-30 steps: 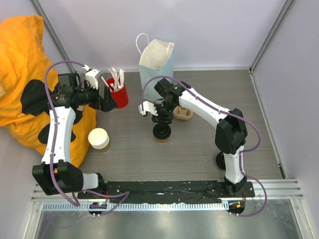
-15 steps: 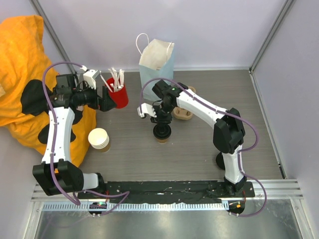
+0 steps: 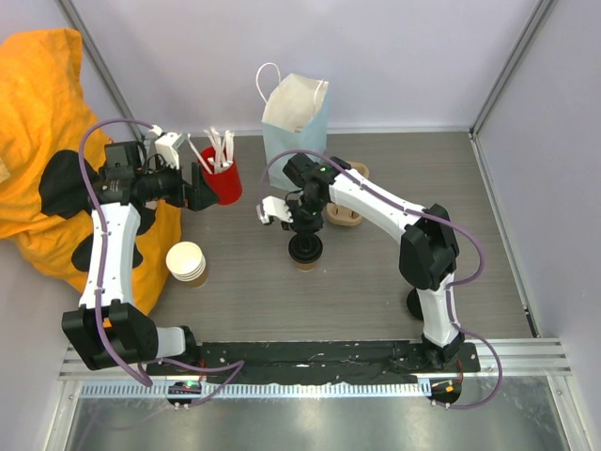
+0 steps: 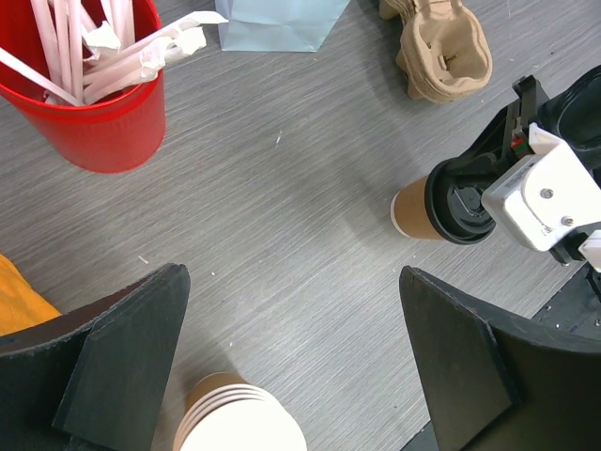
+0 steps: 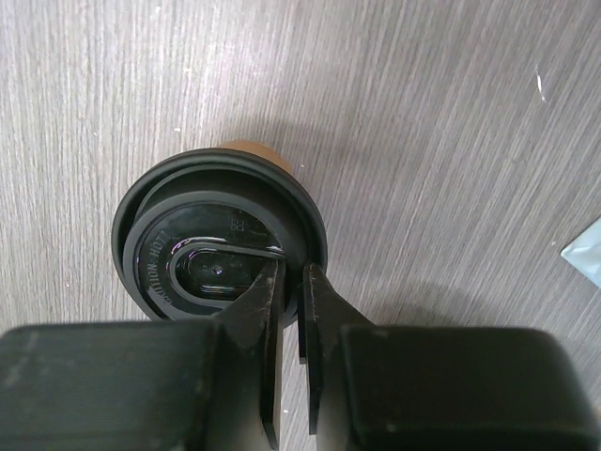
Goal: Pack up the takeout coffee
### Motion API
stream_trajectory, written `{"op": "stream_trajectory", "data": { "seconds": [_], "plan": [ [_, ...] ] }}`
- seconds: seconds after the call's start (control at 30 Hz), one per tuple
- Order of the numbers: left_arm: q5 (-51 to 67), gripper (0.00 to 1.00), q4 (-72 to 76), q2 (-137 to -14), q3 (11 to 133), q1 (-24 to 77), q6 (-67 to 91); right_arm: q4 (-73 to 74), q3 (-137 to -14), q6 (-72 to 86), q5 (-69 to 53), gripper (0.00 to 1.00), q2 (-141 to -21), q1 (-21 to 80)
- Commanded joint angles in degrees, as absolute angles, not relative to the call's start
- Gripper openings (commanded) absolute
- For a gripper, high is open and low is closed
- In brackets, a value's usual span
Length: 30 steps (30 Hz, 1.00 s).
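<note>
The takeout coffee [image 3: 304, 252], a tan-brown paper cup under a black lid [image 5: 207, 254], stands upright at the middle of the table and also shows at the right of the left wrist view [image 4: 413, 209]. My right gripper [image 5: 293, 272] reaches down onto it [image 3: 302, 230]. Its jaws are pinched on the lid's rim, one finger inside the recess and one outside. The pale blue paper bag [image 3: 293, 122] stands open behind the cup. My left gripper [image 4: 291, 282] hovers wide open and holds nothing, by the red cup [image 3: 222, 178] at the left [image 3: 200, 185].
The red cup [image 4: 89, 103] holds wrapped straws. A stack of lidless paper cups [image 3: 187, 262] stands front left, under my left fingers [image 4: 239, 427]. A brown pulp cup carrier [image 3: 346, 214] lies right of the bag. An orange cloth [image 3: 38, 122] fills the far left.
My right gripper's jaws have closed onto the lid's rim while the arm shifted slightly left. The cup has not moved. The left arm stays nearly still.
</note>
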<state>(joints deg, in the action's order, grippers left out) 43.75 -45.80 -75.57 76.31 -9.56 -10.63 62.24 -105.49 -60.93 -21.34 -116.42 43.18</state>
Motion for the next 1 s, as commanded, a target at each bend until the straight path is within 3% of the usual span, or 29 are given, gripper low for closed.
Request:
{"op": "stream_trajectory", "data": {
  "seconds": [0.0,0.97],
  "plan": [
    [45.8,1.0,-43.2,-73.7,76.3,-10.0,-9.8,63.1,-108.9,-58.2,-18.4,0.02,-117.1,43.8],
    [45.6,1.0,-38.9,-74.4,76.3,-10.5,-4.9,65.6,-118.9,-34.9,-11.3,0.01,-114.4,41.8]
  ]
}}
